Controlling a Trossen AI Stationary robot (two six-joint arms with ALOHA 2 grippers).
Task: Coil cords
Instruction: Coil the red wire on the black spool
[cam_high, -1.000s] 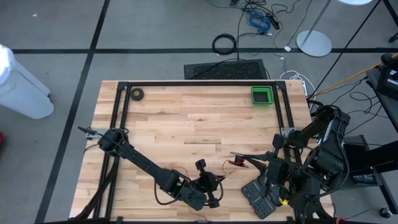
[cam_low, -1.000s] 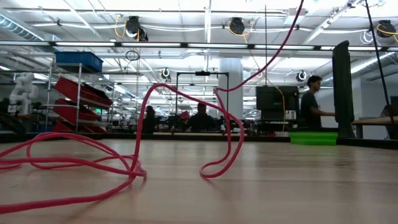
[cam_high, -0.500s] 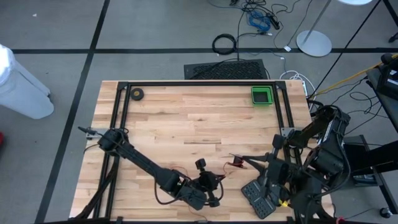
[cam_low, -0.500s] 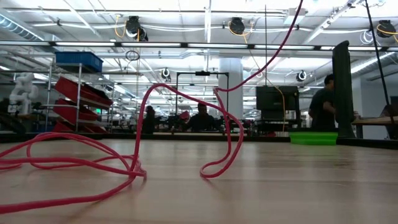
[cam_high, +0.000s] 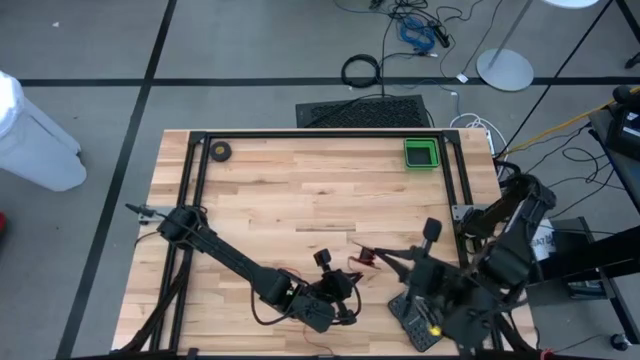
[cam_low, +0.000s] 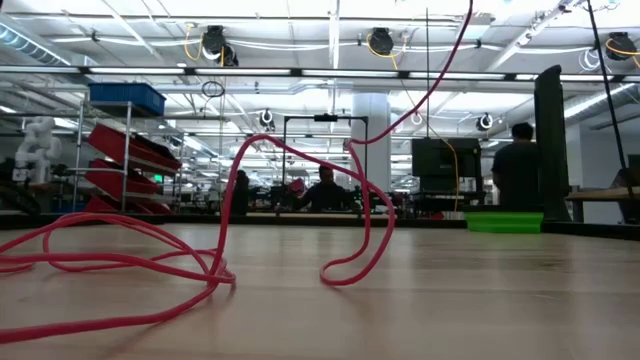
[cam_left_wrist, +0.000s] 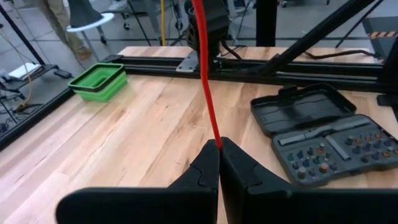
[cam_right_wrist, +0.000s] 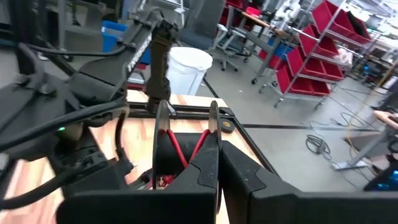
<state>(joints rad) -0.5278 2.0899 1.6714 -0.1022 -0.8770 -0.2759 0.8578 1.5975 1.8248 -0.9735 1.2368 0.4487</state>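
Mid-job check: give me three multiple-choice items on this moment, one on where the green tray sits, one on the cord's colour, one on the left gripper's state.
1. Where is the green tray?
A. at the table's far edge, on the right arm's side
B. beside the left arm's base
C. on the floor

2. What colour is the cord?
A. blue
B. red
C. white

3. What is the left gripper doing?
A. open and clear of the cord
B. shut on the cord
C. shut on the tool case

Answers: 1 A, high view shows it there. 2 B, seen in left wrist view. 3 B, cord runs from between closed fingers.
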